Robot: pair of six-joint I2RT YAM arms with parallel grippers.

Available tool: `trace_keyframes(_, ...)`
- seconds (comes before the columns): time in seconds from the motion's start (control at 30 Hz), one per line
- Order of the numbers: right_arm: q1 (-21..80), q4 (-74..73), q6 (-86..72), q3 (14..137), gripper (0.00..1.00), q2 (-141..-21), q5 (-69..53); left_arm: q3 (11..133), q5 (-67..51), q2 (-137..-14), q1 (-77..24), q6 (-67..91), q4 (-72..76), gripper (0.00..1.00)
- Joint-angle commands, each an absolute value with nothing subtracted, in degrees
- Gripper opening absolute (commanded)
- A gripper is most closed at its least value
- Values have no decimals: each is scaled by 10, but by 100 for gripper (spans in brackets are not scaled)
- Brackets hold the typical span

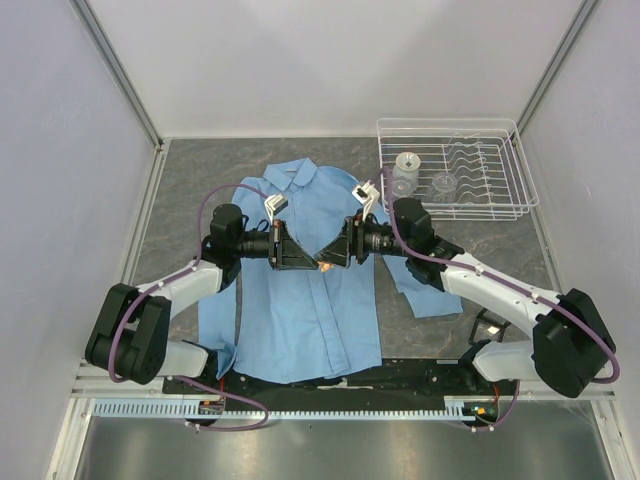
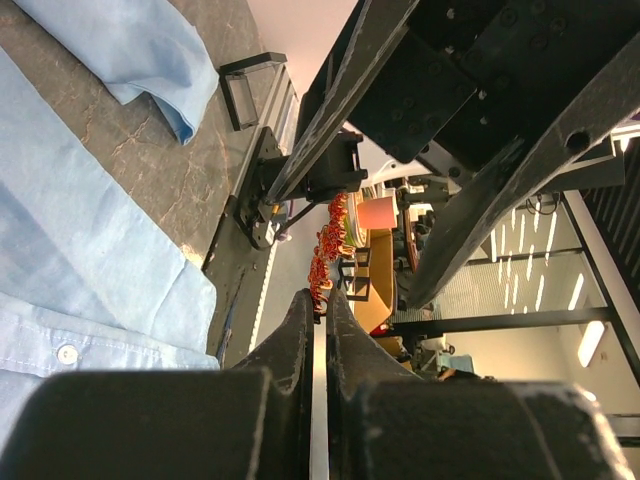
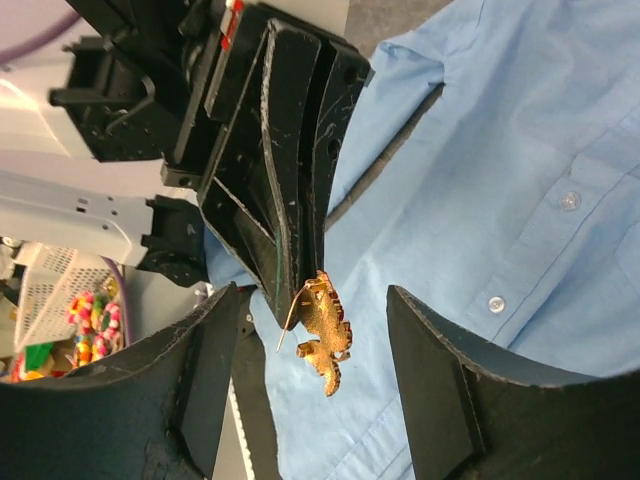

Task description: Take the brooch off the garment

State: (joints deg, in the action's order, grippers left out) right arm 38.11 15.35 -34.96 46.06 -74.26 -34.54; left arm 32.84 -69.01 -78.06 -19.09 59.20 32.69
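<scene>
One garment [image 1: 300,320], a light blue shirt, lies flat and front up on the table [image 1: 190,180], collar at the far side, one sleeve spread out toward the right arm. One brooch [image 3: 325,330], orange-red, is off the cloth and in the air above the shirt's chest, with its pin sticking out bare.

There are two arms and two grippers. The left gripper [image 1: 318,262] has its fingers pressed together on the brooch's edge and holds it at the very tips. The right gripper [image 1: 340,252] is spread wide, one finger on each side of the brooch and neither touching it; it holds nothing. The two grippers meet nose to nose over the shirt.

One white wire rack [image 1: 500,200] stands at the far right corner, apart from the shirt, holding a few small pale or clear items; an exact count is not possible.

The table surface is dark grey and stone-patterned. Plain pale wall panels in metal framing close it in on three sides.
</scene>
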Motion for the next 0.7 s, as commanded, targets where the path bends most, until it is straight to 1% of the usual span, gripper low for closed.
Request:
trace_keyframes(0.0,403,98,-284,499,67,-752,-327,350,-691,-767,-193,567,324,2)
trace_keyframes(0.07,403,98,-282,498,65,-750,-324,351,-692,-766,-193,567,324,2)
trace_keyframes(0.17,403,99,-280,497,60,-748,-322,350,-693,-766,-193,568,324,2)
trace_keyframes(0.2,403,101,-280,497,56,-748,-323,350,-693,-766,-192,568,324,2)
trace_keyframes(0.3,403,102,-280,497,50,-751,-323,351,-693,-767,-192,567,324,2)
trace_keyframes(0.57,406,102,-274,506,49,-760,-330,352,-697,-766,-192,567,324,2)
trace_keyframes(0.67,408,87,-265,512,44,-762,-327,351,-698,-765,-193,567,324,2)
